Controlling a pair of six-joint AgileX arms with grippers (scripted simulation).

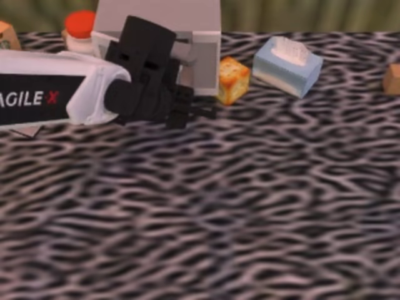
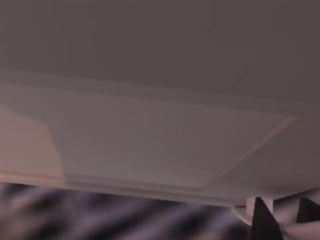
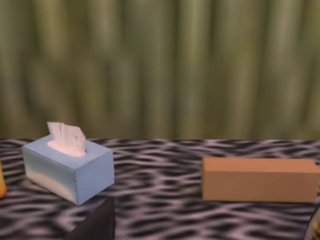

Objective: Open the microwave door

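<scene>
The light grey microwave [image 1: 162, 15] stands at the back of the table, left of centre. My left arm reaches across its front, and the black left gripper [image 1: 182, 107] hides most of that front. In the left wrist view the microwave door [image 2: 150, 145] fills the picture at very close range. The left gripper [image 2: 282, 220] is at the door's edge, its two dark fingertips [image 2: 261, 222] close together with a pale lip of the door between them. My right gripper [image 3: 207, 231] is outside the top view; its fingers stand wide apart with nothing between them.
An orange cube [image 1: 233, 80] lies just right of the microwave. A pale blue tissue box [image 1: 287, 65] [image 3: 70, 170] follows, then a brown box [image 1: 392, 78] [image 3: 260, 180] at the right edge. A red-capped bottle [image 1: 80, 31] stands left of the microwave.
</scene>
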